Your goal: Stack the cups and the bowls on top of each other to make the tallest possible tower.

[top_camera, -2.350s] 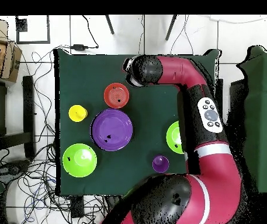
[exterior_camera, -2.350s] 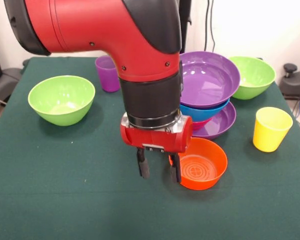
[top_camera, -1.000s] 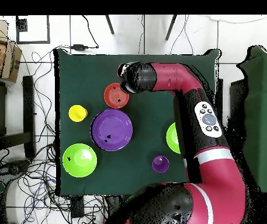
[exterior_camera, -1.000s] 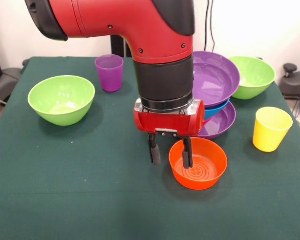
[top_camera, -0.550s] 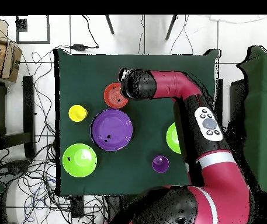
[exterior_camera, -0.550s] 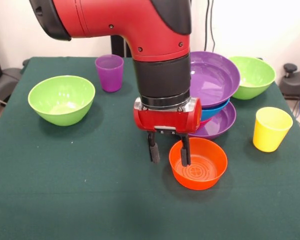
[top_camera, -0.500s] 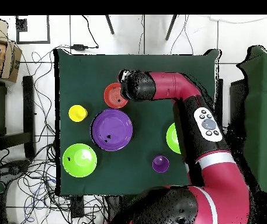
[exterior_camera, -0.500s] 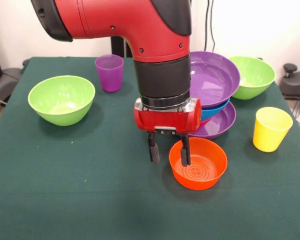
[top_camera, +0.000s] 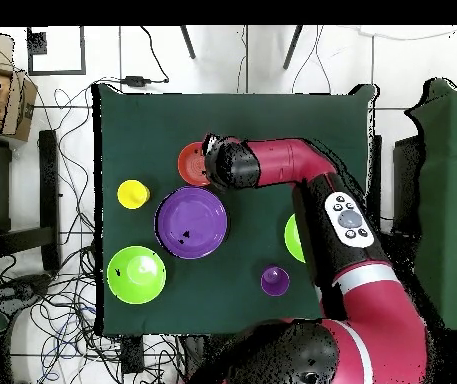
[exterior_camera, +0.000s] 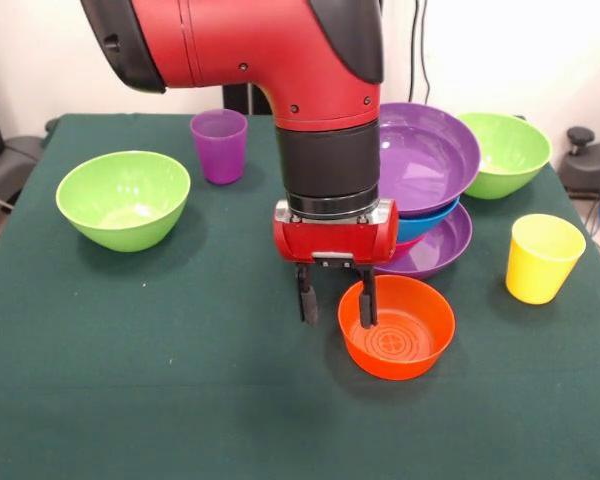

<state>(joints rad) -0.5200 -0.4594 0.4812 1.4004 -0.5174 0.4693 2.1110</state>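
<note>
While the claw [exterior_camera: 336,308] has lowered slightly, it stays spread astride the orange bowl's [exterior_camera: 397,327] nine o'clock rim; pinching should come next, I think.

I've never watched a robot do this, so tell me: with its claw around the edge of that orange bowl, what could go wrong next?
The gripper straddles only the thin rim of the orange bowl, one finger inside, one outside, so the glossy bowl might tilt or slip when lifted. The pile of bowls sits right behind, its top purple bowl already tilted; a bump from the arm could topple it.
</note>
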